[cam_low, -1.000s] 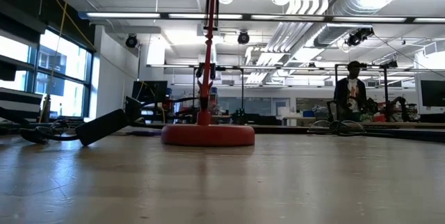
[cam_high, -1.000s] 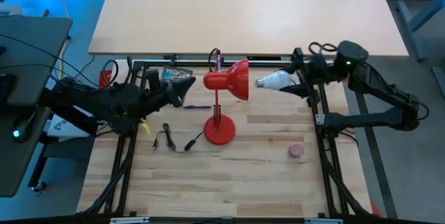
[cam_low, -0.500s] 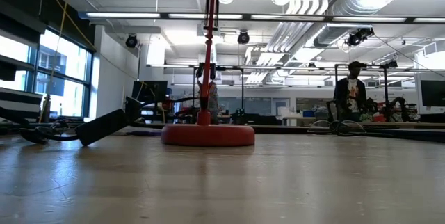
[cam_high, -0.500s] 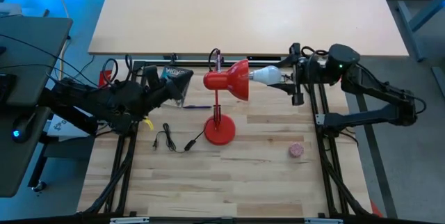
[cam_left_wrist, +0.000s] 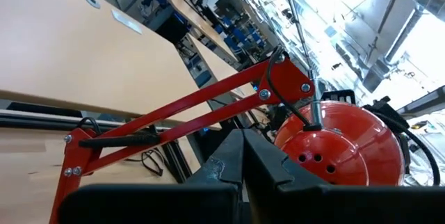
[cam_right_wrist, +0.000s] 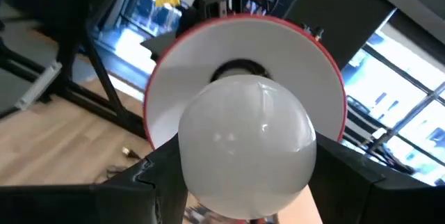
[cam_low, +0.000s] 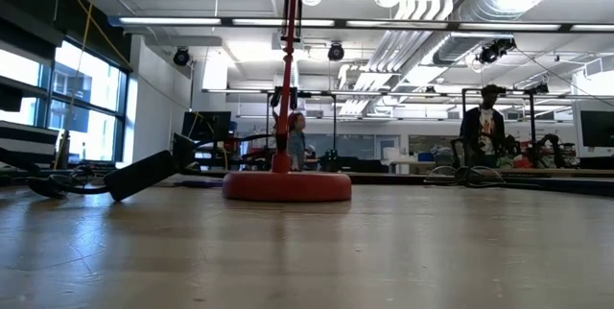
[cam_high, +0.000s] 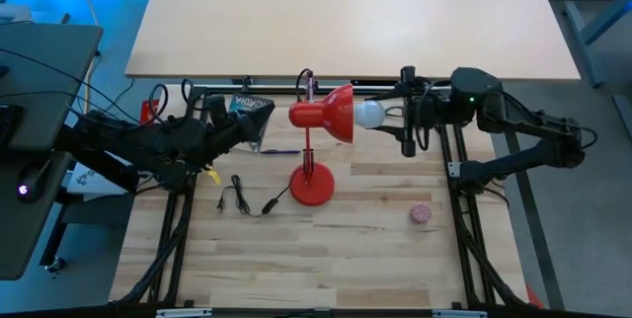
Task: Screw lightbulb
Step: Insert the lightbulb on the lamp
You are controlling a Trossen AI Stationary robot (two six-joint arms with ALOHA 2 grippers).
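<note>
A red desk lamp stands mid-table on its round base (cam_high: 312,186), its shade (cam_high: 328,113) tipped sideways with the mouth facing the table's right. The white lightbulb (cam_high: 370,114) hangs at that mouth, with my right gripper (cam_high: 387,114) holding it. In the right wrist view the bulb (cam_right_wrist: 243,147) sits in front of the shade's white inside (cam_right_wrist: 243,57); its screw base is hidden behind the globe. My left gripper (cam_high: 259,125) is shut and level, just left of the shade's back (cam_left_wrist: 341,140), apart from it as far as I can see. My right gripper pinches the bulb's round glass end (cam_right_wrist: 188,161) between its two fingers (cam_right_wrist: 149,175), one on either side of the globe. The fingers come level from the table's right, along the bulb's length. The bulb is clear of the table, its far end pointing into the shade.
A small pink ball (cam_high: 422,213) lies at the near right of the wooden table. A black cable (cam_high: 245,201) lies left of the lamp base (cam_low: 286,186). A pale tabletop (cam_high: 346,12) lies beyond the far edge. A person (cam_low: 484,127) stands far back in the room.
My right gripper has gone toward the table's left, toward the lamp shade, and has rolled about its own line. The bulb has come with it, from a little right of the shade to its mouth.
</note>
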